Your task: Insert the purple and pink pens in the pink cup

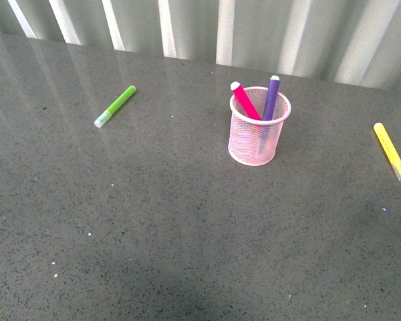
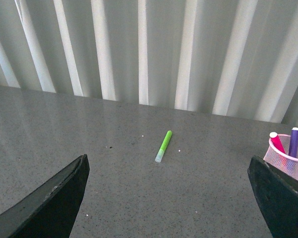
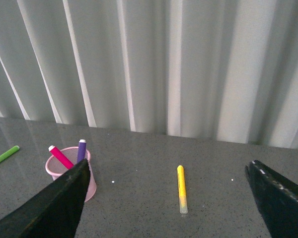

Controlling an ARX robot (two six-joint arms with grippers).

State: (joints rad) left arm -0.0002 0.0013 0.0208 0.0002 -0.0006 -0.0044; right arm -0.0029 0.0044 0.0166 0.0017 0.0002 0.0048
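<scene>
Left hand (image 2: pixel 166 198) hangs wide open and empty above the surface (image 1: pixel 154 234), right hand (image 3: pixel 164 198) likewise spread and holding nothing. Out beyond them, the pink pen (image 1: pixel 245 101) and purple pen (image 1: pixel 271 97) both stand in the pink cup (image 1: pixel 254 137), toward the far edge. Job looks done; best move now is keeping both hands clear of that cup.

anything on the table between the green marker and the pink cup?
Nothing: bare grey tabletop between the green marker and the pink cup. Front view shows it, left wrist view agrees.
</scene>
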